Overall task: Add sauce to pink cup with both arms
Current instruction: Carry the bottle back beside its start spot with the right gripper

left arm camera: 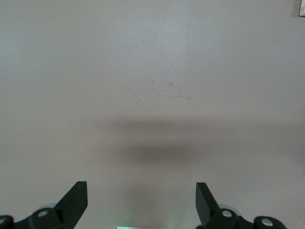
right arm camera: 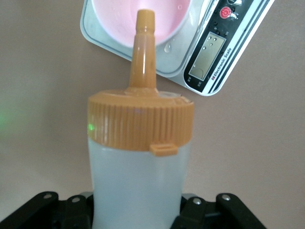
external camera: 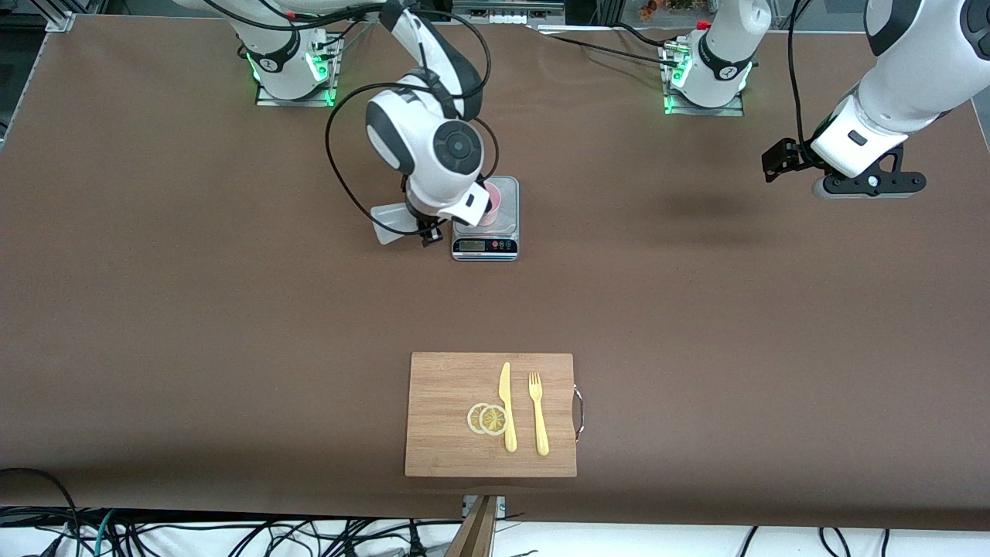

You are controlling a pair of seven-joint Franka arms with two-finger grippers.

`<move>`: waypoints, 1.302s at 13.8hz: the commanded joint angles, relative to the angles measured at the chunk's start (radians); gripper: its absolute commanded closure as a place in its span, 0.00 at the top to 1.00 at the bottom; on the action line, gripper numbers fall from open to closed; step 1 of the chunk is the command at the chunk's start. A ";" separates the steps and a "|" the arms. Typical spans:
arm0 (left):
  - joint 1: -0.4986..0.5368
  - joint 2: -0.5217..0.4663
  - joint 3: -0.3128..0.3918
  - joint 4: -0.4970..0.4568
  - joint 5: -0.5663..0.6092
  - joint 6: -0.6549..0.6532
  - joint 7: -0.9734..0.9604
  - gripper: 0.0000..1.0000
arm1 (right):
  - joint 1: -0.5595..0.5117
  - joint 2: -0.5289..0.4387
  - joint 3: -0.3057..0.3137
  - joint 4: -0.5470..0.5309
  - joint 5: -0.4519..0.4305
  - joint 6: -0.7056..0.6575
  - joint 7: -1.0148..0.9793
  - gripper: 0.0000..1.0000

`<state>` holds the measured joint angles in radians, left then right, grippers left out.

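The pink cup stands on a small digital scale near the right arm's base. My right gripper is shut on the sauce bottle, a translucent whitish squeeze bottle with an orange cap. The bottle is tilted, and its nozzle points over the cup's open mouth. Its base sticks out from under the wrist. My left gripper hangs open and waits over bare table at the left arm's end, holding nothing.
A wooden cutting board lies near the front camera with a yellow knife, a yellow fork and two lemon slices on it. A few clear drops sit on the scale's plate.
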<state>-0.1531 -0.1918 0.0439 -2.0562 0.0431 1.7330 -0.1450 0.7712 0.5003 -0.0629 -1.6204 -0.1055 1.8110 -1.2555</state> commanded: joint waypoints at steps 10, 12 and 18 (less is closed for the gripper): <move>0.013 0.003 -0.010 0.024 0.017 -0.027 0.015 1.00 | -0.413 -0.031 0.002 -0.006 0.499 0.016 -0.579 0.00; 0.013 0.003 -0.010 0.024 0.017 -0.027 0.013 1.00 | -0.493 -0.016 0.003 -0.015 0.607 0.010 -0.698 0.00; 0.012 0.005 -0.010 0.024 0.017 -0.027 0.013 1.00 | -0.757 0.081 0.005 -0.024 0.872 -0.165 -1.040 0.00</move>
<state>-0.1521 -0.1918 0.0439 -2.0546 0.0431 1.7281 -0.1450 0.0953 0.5555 -0.0779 -1.6479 0.7086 1.7081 -2.2081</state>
